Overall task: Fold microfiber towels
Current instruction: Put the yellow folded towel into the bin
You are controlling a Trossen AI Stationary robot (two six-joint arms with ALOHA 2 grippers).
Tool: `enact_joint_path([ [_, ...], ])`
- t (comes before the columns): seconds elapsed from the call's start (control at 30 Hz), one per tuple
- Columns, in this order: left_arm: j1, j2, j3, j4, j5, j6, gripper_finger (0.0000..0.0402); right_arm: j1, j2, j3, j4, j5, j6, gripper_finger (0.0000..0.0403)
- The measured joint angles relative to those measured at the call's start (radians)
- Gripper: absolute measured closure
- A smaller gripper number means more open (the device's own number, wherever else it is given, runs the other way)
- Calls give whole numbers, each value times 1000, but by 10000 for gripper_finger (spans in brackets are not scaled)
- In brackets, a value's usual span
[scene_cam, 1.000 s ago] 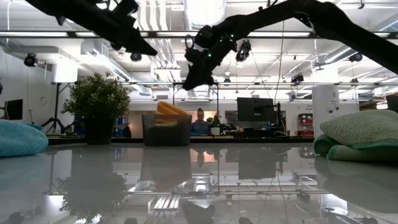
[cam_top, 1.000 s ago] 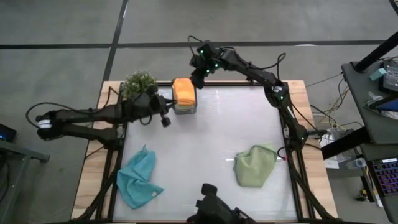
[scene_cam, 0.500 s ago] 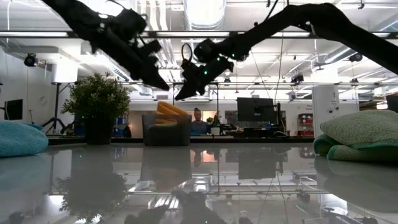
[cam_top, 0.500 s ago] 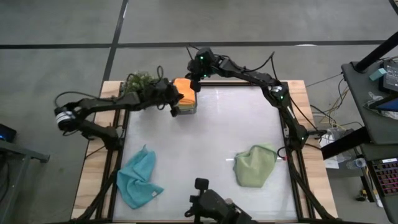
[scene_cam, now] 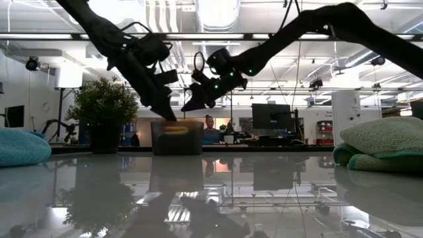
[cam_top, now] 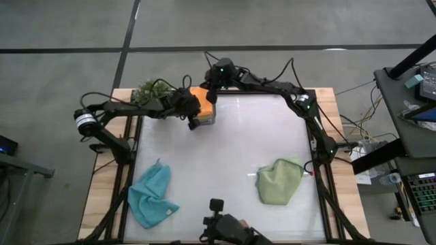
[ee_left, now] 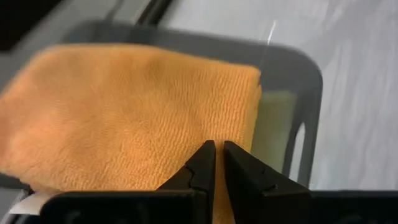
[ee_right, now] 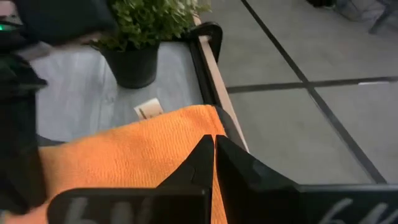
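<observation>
The left gripper (cam_top: 193,122) has come down and now sits right at the small dark grey box (cam_top: 205,120) at the far edge. A second ago it was already near the box, but higher up. The right gripper (cam_top: 210,95) has come closer to the box too, and its fingers have gone from partly apart to pressed together.

The box holds a folded orange towel (cam_top: 201,99). The towel fills most of the box and sticks up a little above its rim. In the left wrist view a pale green cloth (ee_left: 274,127) shows under the orange one, along one side of the box.

The left arm reaches across from the left, and its fingers are together, with the tips pointing down at the orange towel. I cannot tell if they pinch it. The right arm bends in from the far right corner of the table, and its closed tips hang just over the far edge of the orange towel.

A light blue towel (cam_top: 150,195) lies bunched up near the front left of the table (cam_top: 225,156). A sage green towel (cam_top: 279,181) lies bunched up near the front right. They are well apart from each other and from the box.
</observation>
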Motion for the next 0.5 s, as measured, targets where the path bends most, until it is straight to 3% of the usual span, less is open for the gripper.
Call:
enact_joint_path([
  [0.5, -3, -5, -6, -42, 20, -1, 382, 50, 14, -56, 152, 22, 60, 394],
])
